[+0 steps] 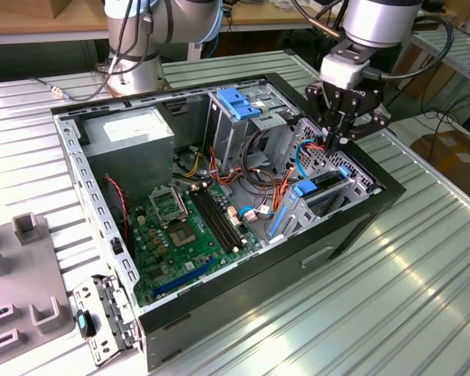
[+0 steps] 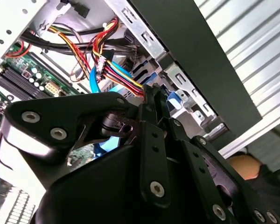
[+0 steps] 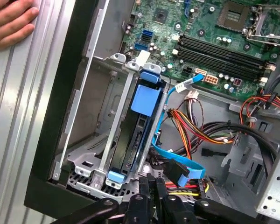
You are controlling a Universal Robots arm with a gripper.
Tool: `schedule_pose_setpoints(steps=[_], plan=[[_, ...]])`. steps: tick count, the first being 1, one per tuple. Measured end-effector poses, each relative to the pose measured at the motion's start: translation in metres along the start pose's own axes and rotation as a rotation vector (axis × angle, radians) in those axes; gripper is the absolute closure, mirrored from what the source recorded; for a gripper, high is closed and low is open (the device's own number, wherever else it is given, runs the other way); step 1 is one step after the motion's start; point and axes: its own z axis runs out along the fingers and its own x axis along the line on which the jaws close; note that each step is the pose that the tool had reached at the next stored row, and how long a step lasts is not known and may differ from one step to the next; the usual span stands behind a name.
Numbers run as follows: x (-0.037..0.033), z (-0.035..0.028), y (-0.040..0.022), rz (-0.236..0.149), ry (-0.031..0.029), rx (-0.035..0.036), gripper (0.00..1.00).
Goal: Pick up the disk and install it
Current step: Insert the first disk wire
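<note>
Black claw point(image 1: 338, 142) with fingers together just above the disk point(image 3: 139, 135), upright in its bay

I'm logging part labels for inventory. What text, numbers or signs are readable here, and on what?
No text can be read.
White sticker on the grey box: print too small.
Motherboard markings: too small.
White cable tag: too small.
</note>
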Motion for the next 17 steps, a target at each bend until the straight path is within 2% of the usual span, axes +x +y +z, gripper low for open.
schedule_pose_setpoints(steps=[2,8,12,15,17], plan=[[0.0009,0.0008,0.0004,0.016,0.0015,-0.0024,0.83],[0.0074,0.0025,0.0026,0.034,0.0032,-0.005,0.83],[0.0163,0.0051,0.0057,0.042,0.0037,-0.0061,0.83],[0.0178,0.0064,0.0063,0.066,0.006,-0.0095,0.83],[0.0178,0.0073,0.0064,0.099,0.009,-0.0141,0.83]])
